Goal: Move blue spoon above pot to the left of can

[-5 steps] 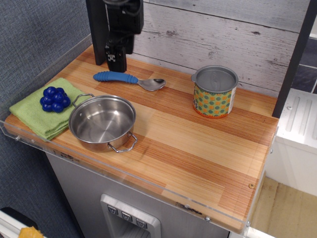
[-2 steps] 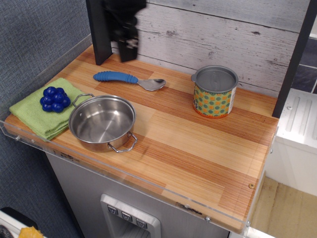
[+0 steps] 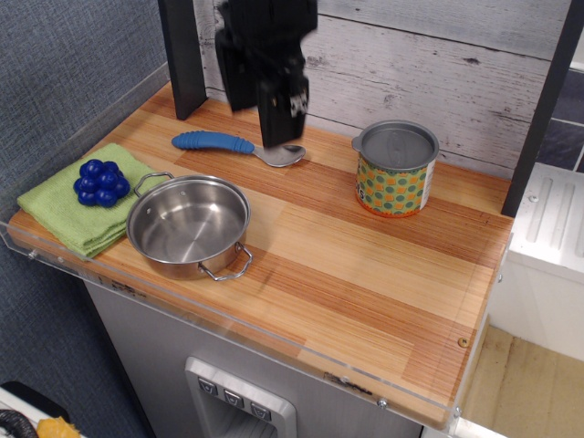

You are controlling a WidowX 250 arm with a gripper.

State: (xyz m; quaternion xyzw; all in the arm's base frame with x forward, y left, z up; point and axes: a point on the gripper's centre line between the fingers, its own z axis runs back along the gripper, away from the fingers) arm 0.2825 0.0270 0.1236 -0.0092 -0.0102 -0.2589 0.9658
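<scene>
We see the black pincer (image 3: 281,128) hanging from a blurred dark arm near the back of the wooden plank surface (image 3: 365,274); we cannot tell whether its tips are apart or together. Just below its lower end lies the blue spoon (image 3: 235,146) with its thick rounded blue plastic handle and shiny silver metal bowl. The bowl sits almost directly under the pincer, partly hidden by it, and the handle stretches away to the pincer's left in the picture. We cannot make out whether the pincer touches the spoon.

Toward the front edge from the pincer, and to the left in the picture, stands the shallow round stainless-steel pot (image 3: 188,226) with two thin wire loop handles; we see only bare shiny metal inside it. To the right of the pincer in the picture, well apart from it, stands the short cylindrical can (image 3: 394,169) with a green label dotted orange and yellow; its grey top looks recessed, and we cannot tell what it holds.

Far to the left, beyond the pot, a folded green cloth (image 3: 68,205) carries a dark blue bumpy grape cluster (image 3: 100,182).
</scene>
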